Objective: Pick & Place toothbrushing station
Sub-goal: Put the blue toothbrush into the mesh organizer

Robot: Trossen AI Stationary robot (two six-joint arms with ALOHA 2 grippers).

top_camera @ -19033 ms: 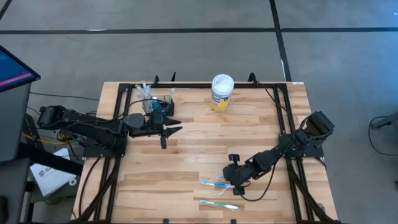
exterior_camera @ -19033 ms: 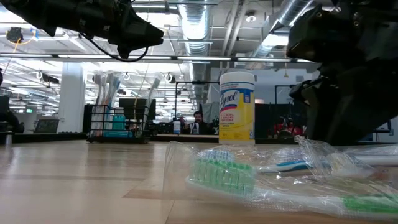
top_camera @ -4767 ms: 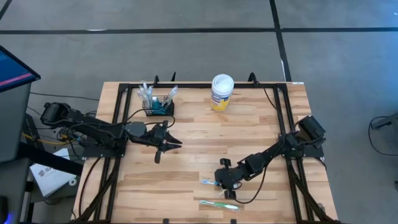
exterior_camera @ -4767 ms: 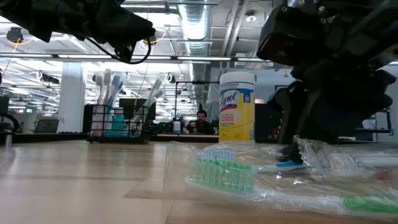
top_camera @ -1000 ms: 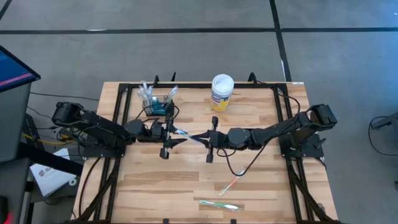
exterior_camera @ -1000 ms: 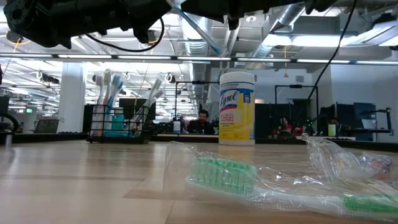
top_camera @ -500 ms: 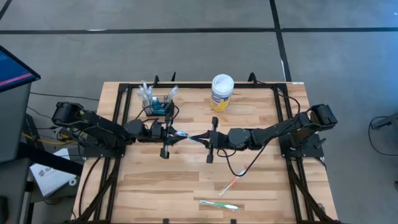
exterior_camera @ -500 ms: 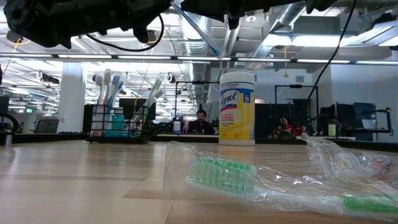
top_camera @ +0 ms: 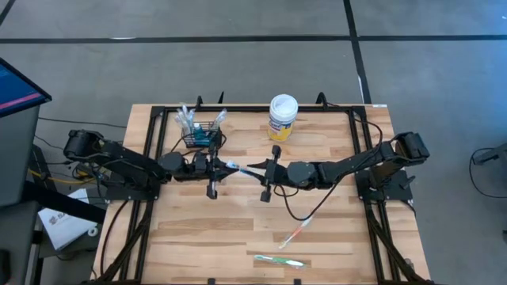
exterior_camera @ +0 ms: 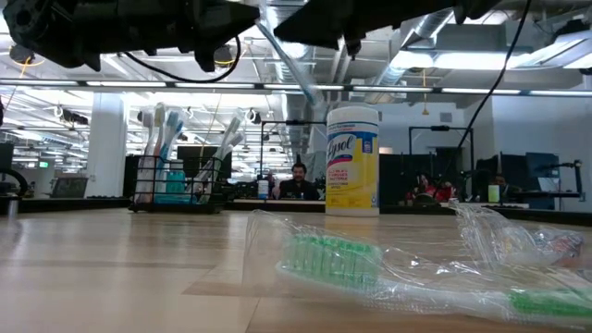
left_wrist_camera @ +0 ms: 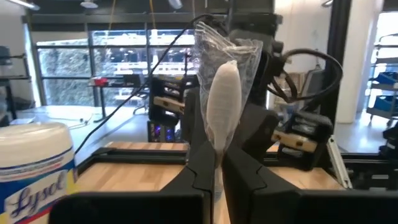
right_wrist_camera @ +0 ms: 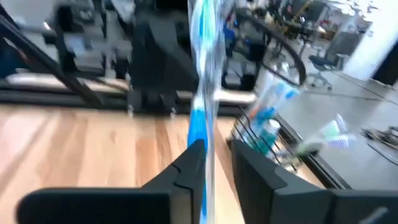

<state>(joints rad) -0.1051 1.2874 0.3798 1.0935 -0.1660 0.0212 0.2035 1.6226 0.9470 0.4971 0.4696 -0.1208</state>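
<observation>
Wrapped brush [top_camera: 238, 166] pinched at one end, mid-table!

Left gripper [top_camera: 212, 168] pressed tight on the bristle end, right gripper [top_camera: 265, 170] releasing the handle, both raised above the table [top_camera: 333, 245]. Basket [top_camera: 202, 134] parked near the far edge on the left arm's side, just beyond the left gripper, apart from the tub [top_camera: 283, 116], packed with upright brushes [top_camera: 187, 119]. Probably light and stiff, being thin wire, but top-heavy with those tall handles and prone to tipping. Open mesh likely to snag a fingertip. Best taken by the top rim bar of one wall, clear of the handles, and lifted level and slow.
</observation>
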